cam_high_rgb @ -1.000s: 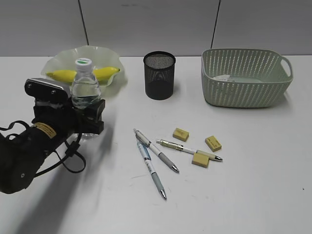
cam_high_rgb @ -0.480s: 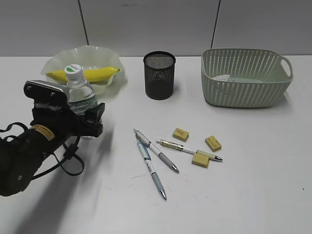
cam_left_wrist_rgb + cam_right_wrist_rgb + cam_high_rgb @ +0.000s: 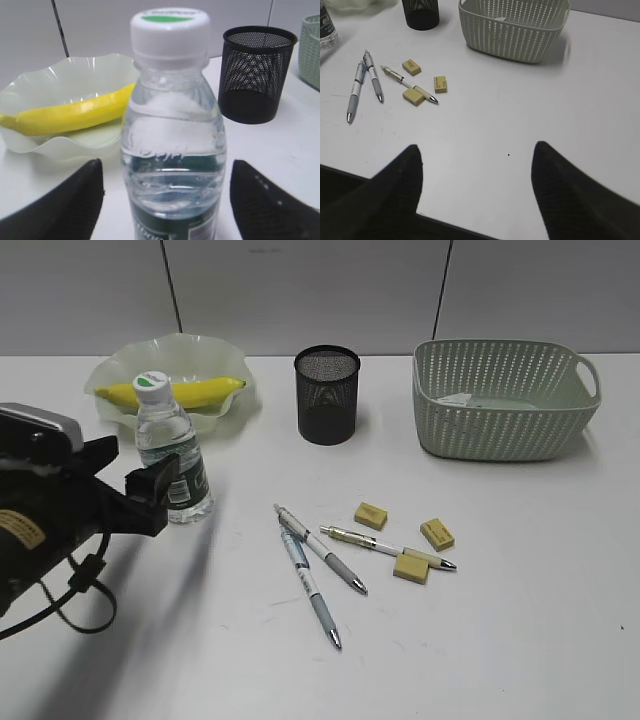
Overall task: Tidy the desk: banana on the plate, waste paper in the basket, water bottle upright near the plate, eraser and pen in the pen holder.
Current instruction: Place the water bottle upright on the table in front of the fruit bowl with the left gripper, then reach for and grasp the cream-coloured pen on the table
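- Left gripper (image 3: 140,483): held low at the desk's (image 3: 520,640) left edge, jaws spread wide to either side of the water bottle (image 3: 170,452) and apart from it; nothing is gripped.
- Water bottle: set upright just in front of the plate (image 3: 120,368), where the banana (image 3: 175,393) is laid.
- Right gripper (image 3: 475,195): jaws parted, nothing between them, raised above bare desk.
- Left arm: mostly cut off by the exterior view's edge.
- Basket (image 3: 505,400): contents are hard to make out.
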`<state>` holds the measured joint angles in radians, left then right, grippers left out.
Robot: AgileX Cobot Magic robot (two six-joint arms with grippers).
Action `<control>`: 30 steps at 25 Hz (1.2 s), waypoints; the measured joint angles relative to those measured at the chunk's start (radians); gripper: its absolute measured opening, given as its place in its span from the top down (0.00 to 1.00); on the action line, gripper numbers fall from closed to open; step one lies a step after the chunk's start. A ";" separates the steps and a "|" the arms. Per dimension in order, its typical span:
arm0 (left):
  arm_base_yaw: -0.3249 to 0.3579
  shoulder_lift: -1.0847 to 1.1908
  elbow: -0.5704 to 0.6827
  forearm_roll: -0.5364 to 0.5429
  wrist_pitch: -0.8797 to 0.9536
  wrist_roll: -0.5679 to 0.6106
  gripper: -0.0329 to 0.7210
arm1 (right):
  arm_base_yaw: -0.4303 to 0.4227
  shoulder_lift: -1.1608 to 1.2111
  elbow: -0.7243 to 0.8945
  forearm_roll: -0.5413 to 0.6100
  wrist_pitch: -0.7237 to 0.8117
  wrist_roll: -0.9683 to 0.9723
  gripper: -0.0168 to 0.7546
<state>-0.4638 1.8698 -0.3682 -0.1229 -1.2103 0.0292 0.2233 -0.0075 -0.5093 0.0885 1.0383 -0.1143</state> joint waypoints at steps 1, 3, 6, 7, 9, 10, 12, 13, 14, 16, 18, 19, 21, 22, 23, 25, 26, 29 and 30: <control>0.000 -0.023 0.027 0.000 0.000 0.000 0.18 | 0.000 0.000 0.000 0.000 0.000 0.000 0.28; -0.001 -0.093 0.076 0.000 0.004 0.000 0.18 | 0.000 0.000 0.000 0.000 0.000 0.000 0.28; -0.001 -0.239 0.113 0.000 0.054 0.000 0.18 | 0.000 0.000 0.000 0.000 0.000 0.000 0.28; -0.001 -0.304 0.113 0.000 0.119 0.000 0.18 | 0.000 0.000 0.000 0.000 0.000 0.000 0.28; -0.001 -0.429 0.100 0.000 0.293 0.000 0.18 | 0.000 0.000 0.000 0.000 0.000 0.000 0.28; -0.001 -0.499 0.085 -0.001 0.407 0.000 0.18 | 0.000 0.000 0.000 0.000 0.000 0.000 0.28; -0.001 -0.626 0.042 0.000 0.638 0.000 0.18 | 0.000 0.000 0.000 0.000 0.000 0.000 0.28; -0.001 -0.694 0.012 0.000 0.772 0.000 0.18 | 0.000 0.000 0.000 0.000 0.000 0.000 0.28; -0.001 -0.761 -0.015 0.001 0.908 0.000 0.18 | 0.000 0.000 0.000 0.000 0.000 0.000 0.28; -0.001 -0.875 -0.085 0.006 1.144 0.000 0.18 | 0.000 0.000 0.000 0.000 0.000 0.000 0.28; -0.001 -0.984 -0.144 0.017 1.358 0.000 0.18 | 0.000 0.000 0.000 0.000 0.000 0.000 0.28; -0.001 -1.029 -0.170 0.017 1.436 0.000 0.18 | 0.000 0.000 0.000 0.000 0.000 0.000 0.28; -0.001 -1.145 -0.203 0.018 1.610 0.000 0.18 | 0.000 0.000 0.000 0.000 0.000 0.000 0.28; -0.001 -1.185 -0.213 0.018 1.674 0.000 0.18 | 0.000 0.000 0.000 0.000 0.000 0.000 0.28; -0.001 -1.216 -0.216 0.018 1.750 0.000 0.18 | 0.000 0.000 0.000 0.000 0.000 0.000 0.28; -0.001 -1.294 -0.216 0.016 1.889 0.000 0.18 | 0.000 0.000 0.000 0.000 0.000 0.000 0.28; -0.001 -1.326 -0.216 0.015 1.938 0.000 0.18 | 0.000 0.000 0.000 0.000 0.000 0.000 0.28; -0.001 -1.437 -0.217 0.029 2.073 0.000 0.18 | 0.000 0.000 0.000 0.000 0.000 0.000 0.28; -0.001 -1.462 -0.218 0.035 2.108 0.000 0.18 | 0.000 0.000 0.000 0.000 0.000 0.000 0.28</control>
<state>-0.4650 0.4077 -0.5867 -0.0880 0.8974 0.0292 0.2233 -0.0075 -0.5093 0.0885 1.0383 -0.1143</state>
